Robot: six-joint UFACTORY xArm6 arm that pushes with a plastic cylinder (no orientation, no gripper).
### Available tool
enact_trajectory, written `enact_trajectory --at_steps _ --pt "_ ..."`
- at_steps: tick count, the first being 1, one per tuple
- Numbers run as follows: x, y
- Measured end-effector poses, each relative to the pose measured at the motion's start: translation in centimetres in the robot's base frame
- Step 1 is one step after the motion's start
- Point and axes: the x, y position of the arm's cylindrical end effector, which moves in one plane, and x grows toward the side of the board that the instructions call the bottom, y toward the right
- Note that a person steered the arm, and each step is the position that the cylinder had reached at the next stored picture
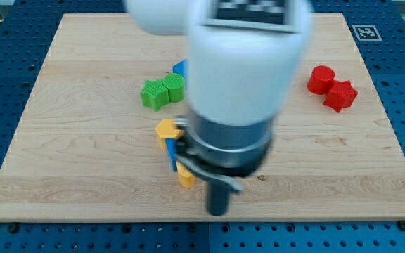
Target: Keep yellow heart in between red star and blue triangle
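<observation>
Camera view: my tip point(219, 211) hangs bare at 6 o'clock, nothing held, just beside yellow heart point(167, 129). Red star point(341, 95) sits far off at 2 o'clock; blue triangle point(181, 68) mostly hidden. Heart not yet between them; its pointing and long axis unreadable

Pale wooden board point(83, 161) lying on blue perforated table point(399, 105); fiducial marker point(365, 31) at board's top-right corner; even light.
</observation>
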Motion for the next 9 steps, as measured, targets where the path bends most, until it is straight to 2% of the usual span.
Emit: enact_trajectory --at_steps 2,3,4,6,7,8,9 --pt "-3.5 -6.2" --pt "-3.8 -6.4" --pt "-3.8 -1.1" --pt "-3.8 5.0" --pt "-3.8 4.3" --pt "-4.8 1.1" --pt "-7.0 2.7"
